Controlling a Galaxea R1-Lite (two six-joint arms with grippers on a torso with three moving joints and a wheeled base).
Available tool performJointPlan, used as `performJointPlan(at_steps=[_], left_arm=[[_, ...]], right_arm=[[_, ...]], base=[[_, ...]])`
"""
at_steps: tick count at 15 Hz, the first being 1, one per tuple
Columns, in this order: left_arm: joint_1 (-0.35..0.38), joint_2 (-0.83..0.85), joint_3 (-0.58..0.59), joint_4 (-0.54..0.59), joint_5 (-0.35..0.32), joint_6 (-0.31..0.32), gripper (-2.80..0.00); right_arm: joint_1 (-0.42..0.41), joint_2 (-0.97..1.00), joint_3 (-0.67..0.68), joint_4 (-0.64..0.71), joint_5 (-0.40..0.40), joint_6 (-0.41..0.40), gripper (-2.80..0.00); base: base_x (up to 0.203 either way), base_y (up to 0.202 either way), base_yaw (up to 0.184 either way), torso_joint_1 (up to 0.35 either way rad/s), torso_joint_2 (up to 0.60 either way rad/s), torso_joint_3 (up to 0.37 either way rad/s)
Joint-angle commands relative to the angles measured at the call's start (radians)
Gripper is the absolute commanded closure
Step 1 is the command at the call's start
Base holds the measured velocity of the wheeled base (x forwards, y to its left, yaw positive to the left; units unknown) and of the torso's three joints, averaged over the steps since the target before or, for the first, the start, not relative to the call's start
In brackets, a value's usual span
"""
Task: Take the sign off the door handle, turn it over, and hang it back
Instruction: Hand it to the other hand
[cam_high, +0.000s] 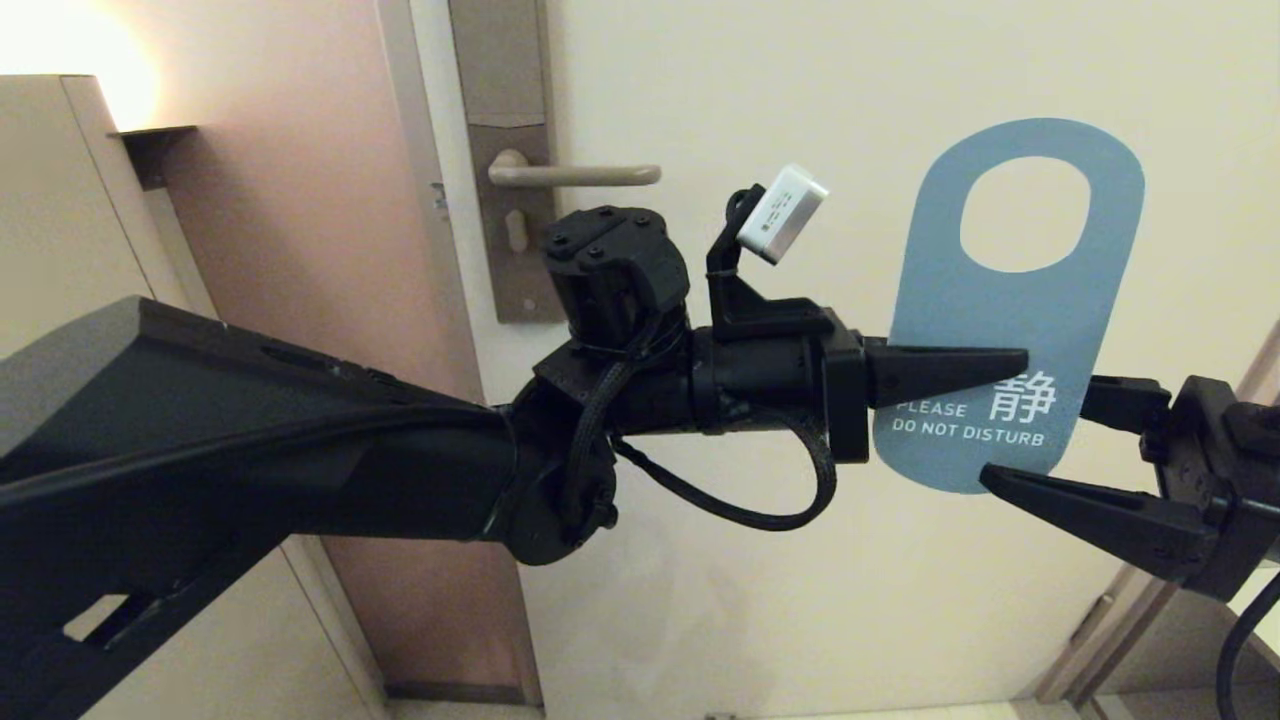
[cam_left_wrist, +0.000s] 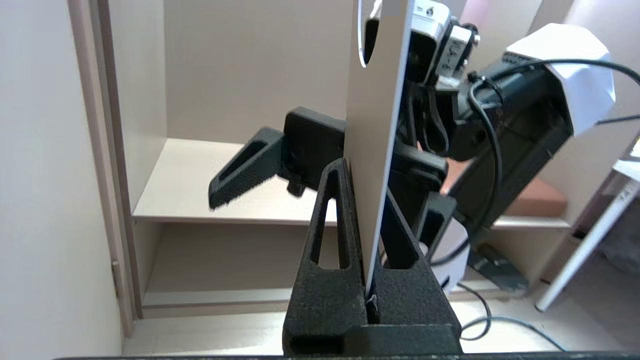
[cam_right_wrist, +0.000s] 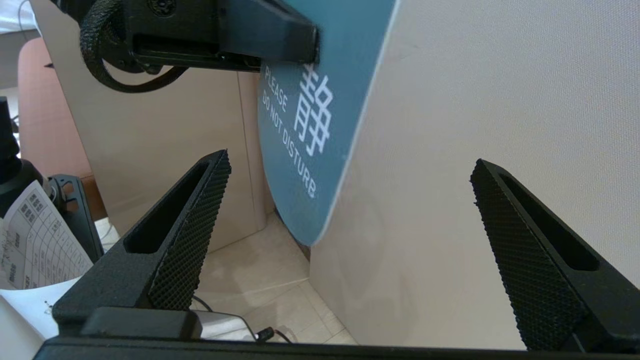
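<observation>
The sign (cam_high: 1010, 330) is off the door handle (cam_high: 575, 175) and held upright in front of the door, to the handle's right. Its blue "DO NOT DISTURB" side faces me, oval hole up. My left gripper (cam_high: 1000, 365) is shut on its lower left edge; the left wrist view shows the sign (cam_left_wrist: 375, 150) edge-on between the closed fingers of the left gripper (cam_left_wrist: 367, 180). My right gripper (cam_high: 1040, 440) stands open at the sign's lower right end, one finger in front and below, one behind, not touching. In the right wrist view the sign (cam_right_wrist: 320, 125) hangs just ahead of the right gripper (cam_right_wrist: 350, 160).
The cream door (cam_high: 800, 600) stands close behind the sign. The handle's tall plate (cam_high: 505, 100) sits by the door's edge, with a pinkish wall (cam_high: 300, 250) and a beige cupboard (cam_high: 60, 200) to the left. A shelf unit (cam_left_wrist: 225, 175) lies beyond the left gripper.
</observation>
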Motion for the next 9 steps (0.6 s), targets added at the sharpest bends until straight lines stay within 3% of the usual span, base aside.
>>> performJointPlan(at_steps=[1,9], left_arm=[[-0.007,0.007,-0.005,-0.011,0.006,-0.006,0.00],[-0.020,0.012,-0.012,-0.013,0.019,-0.006,0.00]], right_arm=[[0.001,-0.003,0.001,-0.003,0.005,-0.001,-2.80],[0.001,-0.011,0.011,-0.003,0.005,-0.001,-2.80]], base=[[0.000,0.000,0.000,0.000,0.00,0.000],[0.000,0.000,0.000,0.000,0.00,0.000]])
